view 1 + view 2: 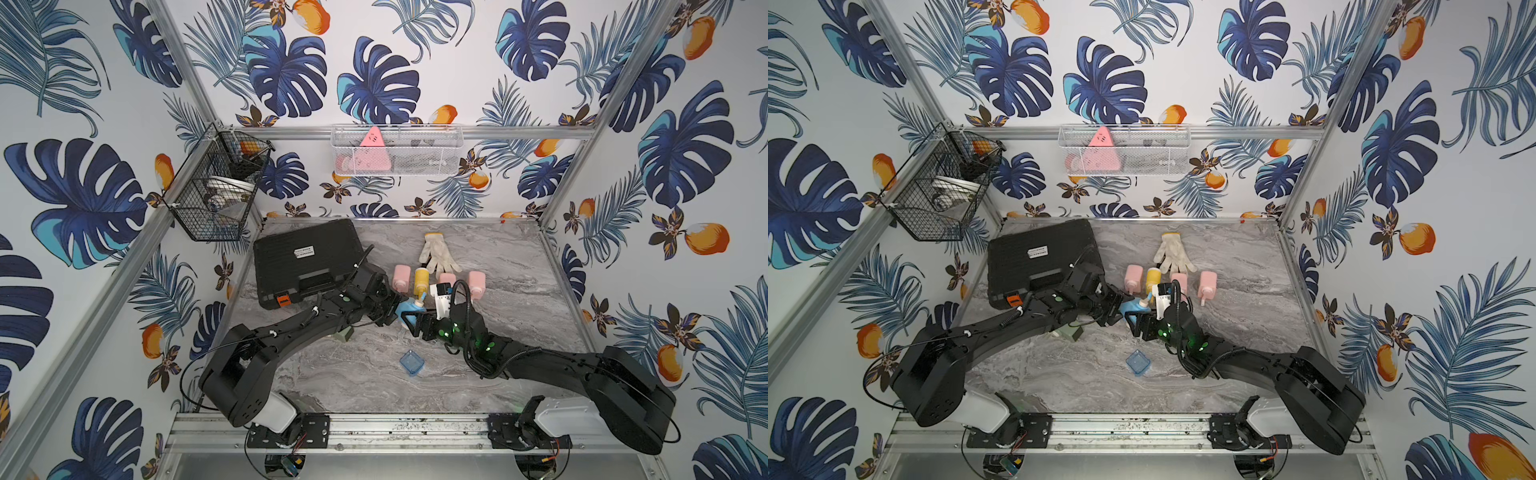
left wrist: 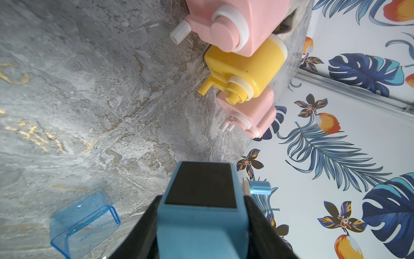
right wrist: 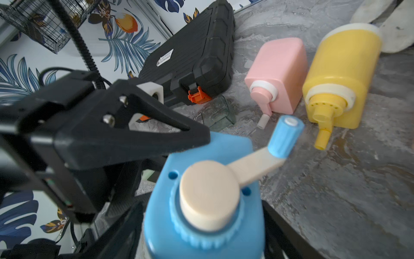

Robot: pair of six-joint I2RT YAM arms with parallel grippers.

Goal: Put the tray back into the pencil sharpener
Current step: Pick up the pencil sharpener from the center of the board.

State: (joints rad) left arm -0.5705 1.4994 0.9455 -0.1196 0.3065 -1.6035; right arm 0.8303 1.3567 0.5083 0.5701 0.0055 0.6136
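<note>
- Top views: the blue pencil sharpener [image 1: 405, 311] [image 1: 1130, 307] sits between the two grippers, near the middle of the marble table [image 1: 353, 386].
- Top views: the left gripper [image 1: 390, 311] meets it from the side of the black tool case [image 1: 307, 262]. The right gripper [image 1: 419, 325] meets it from the opposite side.
- Top views: the clear blue tray [image 1: 412, 362] [image 1: 1138, 362] lies alone on the table, nearer the arm bases and well apart from the sharpener.
- Top views: behind the sharpener lie a yellow bottle [image 1: 420, 279], three pink bottles [image 1: 401, 276] and a white glove [image 1: 438, 251].
- Left wrist view: the left gripper [image 2: 201, 198] is clamped on the pencil sharpener [image 2: 197, 233], with one black finger against each side of the blue body. A dark rectangular face of the body is visible to the camera.
- Left wrist view: the tray [image 2: 83, 224] rests on the table, separate from the sharpener.
- Right wrist view: the sharpener [image 3: 201, 157] shows its cream crank [image 3: 253, 166] end. It sits between the two fingers of the right gripper [image 3: 201, 203]. Whether those fingers press on the body cannot be told.
- Right wrist view: one of the left gripper's fingers [image 3: 143, 136] lies against the blue body. The tool case [image 3: 197, 56] lies beyond.
</note>
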